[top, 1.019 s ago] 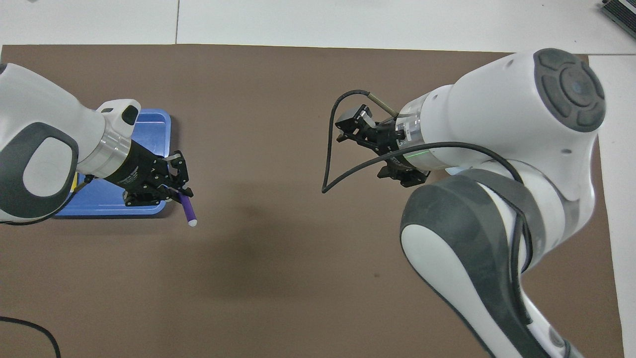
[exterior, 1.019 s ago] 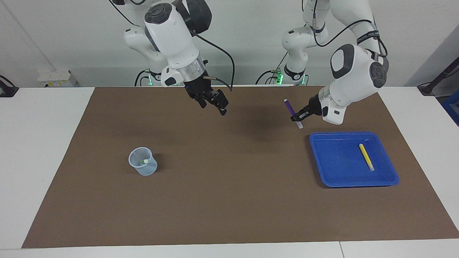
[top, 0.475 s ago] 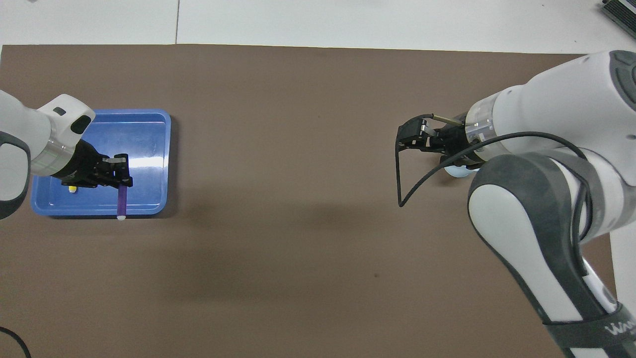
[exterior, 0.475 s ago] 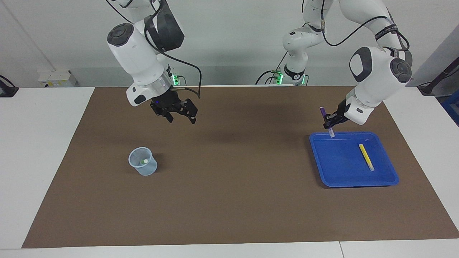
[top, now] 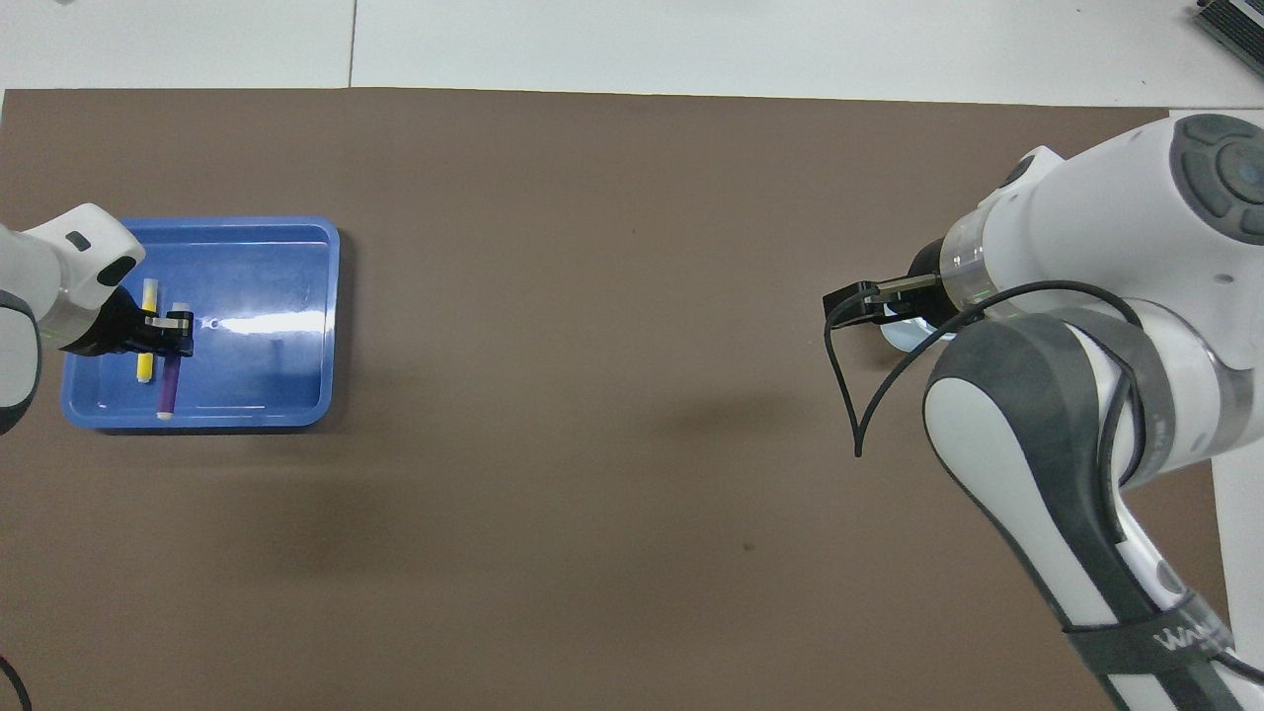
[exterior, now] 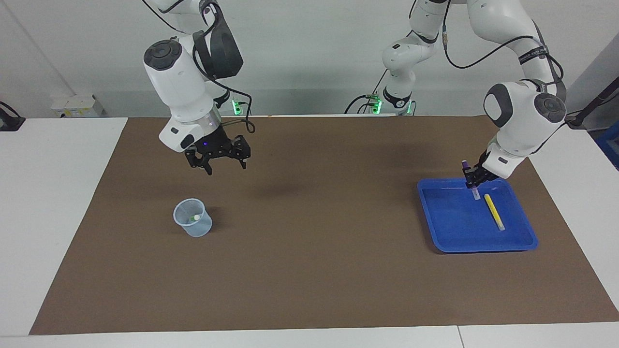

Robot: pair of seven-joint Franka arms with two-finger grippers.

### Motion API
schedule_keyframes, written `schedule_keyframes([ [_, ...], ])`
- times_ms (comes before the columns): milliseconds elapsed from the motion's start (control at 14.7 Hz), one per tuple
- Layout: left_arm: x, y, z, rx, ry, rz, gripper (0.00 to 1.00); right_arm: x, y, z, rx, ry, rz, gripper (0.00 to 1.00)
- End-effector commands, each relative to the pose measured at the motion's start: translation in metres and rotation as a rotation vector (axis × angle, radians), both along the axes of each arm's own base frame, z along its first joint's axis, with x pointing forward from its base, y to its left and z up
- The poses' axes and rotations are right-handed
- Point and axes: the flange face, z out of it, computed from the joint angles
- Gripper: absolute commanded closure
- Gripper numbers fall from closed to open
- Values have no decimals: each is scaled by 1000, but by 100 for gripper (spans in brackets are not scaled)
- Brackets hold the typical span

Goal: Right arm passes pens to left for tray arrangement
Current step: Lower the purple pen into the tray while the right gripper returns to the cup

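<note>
The left claw [exterior: 473, 185], pinching the purple pen [exterior: 470, 180] tilted over the tray [exterior: 483, 241] beside the yellow pen [exterior: 494, 211], should probably lower and lay it parallel before letting go, while the right claw [exterior: 221, 164] hangs spread above the cup [exterior: 193, 218].

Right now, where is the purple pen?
The purple pen is in the shut left gripper, raised over the blue tray at the left arm's end of the table, beside the yellow pen lying in that tray.
</note>
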Motion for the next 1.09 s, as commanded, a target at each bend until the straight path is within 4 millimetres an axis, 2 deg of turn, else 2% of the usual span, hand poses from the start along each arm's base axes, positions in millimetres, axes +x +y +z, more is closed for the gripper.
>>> schedule_keyframes([
  [0, 23, 8, -21, 19, -21, -69, 100, 5, -14, -10, -105, 16, 175, 0],
  [204, 36, 12, -44, -8, -12, -65, 100, 18, -21, -25, -239, 21, 332, 0],
  [340, 40, 11, -48, -11, -62, -69, 100, 32, -28, -35, -275, 17, 413, 0],
  [475, 43, 10, -61, -24, -74, -68, 100, 46, -31, -40, -295, -7, 453, 1],
  [747, 37, 15, -74, -30, -64, -45, 100, 62, -35, -61, -349, -41, 488, 20],
  [815, 38, 15, -75, -31, -79, -38, 100, 66, -38, -71, -372, -39, 506, 23],
  [1019, 36, 20, -84, -37, -87, -4, 100, 77, -42, -81, -360, -52, 505, 27],
])
